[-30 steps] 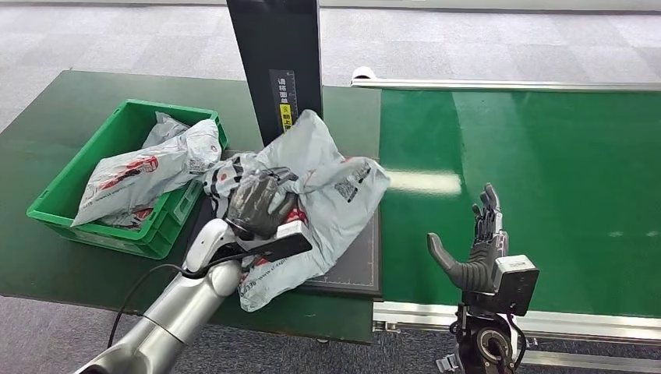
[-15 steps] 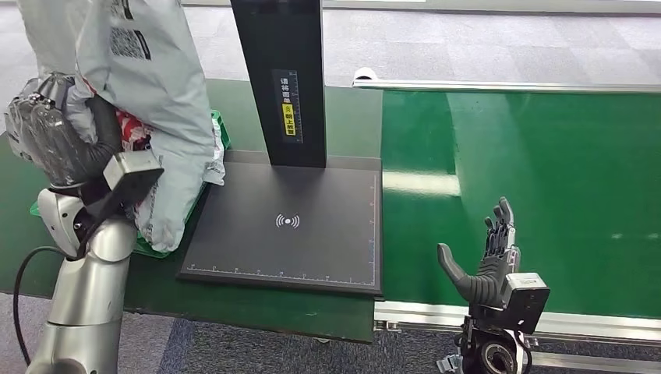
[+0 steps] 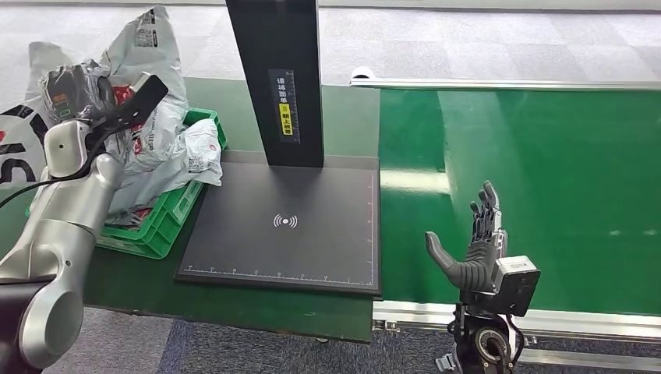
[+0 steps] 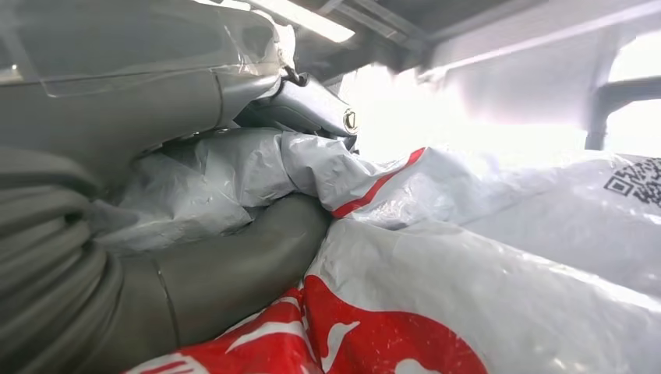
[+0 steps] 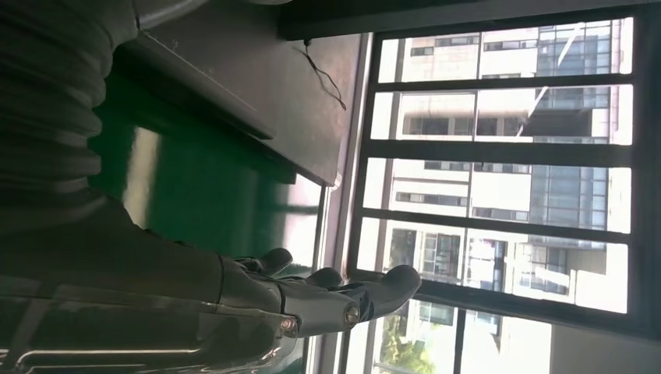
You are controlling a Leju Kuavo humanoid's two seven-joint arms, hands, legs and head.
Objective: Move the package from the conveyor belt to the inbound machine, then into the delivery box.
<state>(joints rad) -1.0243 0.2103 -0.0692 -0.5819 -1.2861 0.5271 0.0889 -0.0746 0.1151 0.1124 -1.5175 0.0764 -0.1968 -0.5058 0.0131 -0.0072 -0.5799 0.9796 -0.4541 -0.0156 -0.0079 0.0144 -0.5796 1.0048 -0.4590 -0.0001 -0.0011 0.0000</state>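
Partly hidden left hand around package above delivery box.

The left hand enters from nine o'clock, its thick grey thumb and upper fingers pinching a crumpled fold of the package. That grey-white bag with red print spreads toward four o'clock, a QR code at three o'clock.

Left arm: smooth silver-grey shell segments with a rounded white wrist housing; a thin black cable runs alongside. Left hand: dark, under clear film. Right hand: dark grey fingers, thick grey thumb at its 9 o'clock side, a black-and-white box module at the wrist, small screws at the finger pivots.
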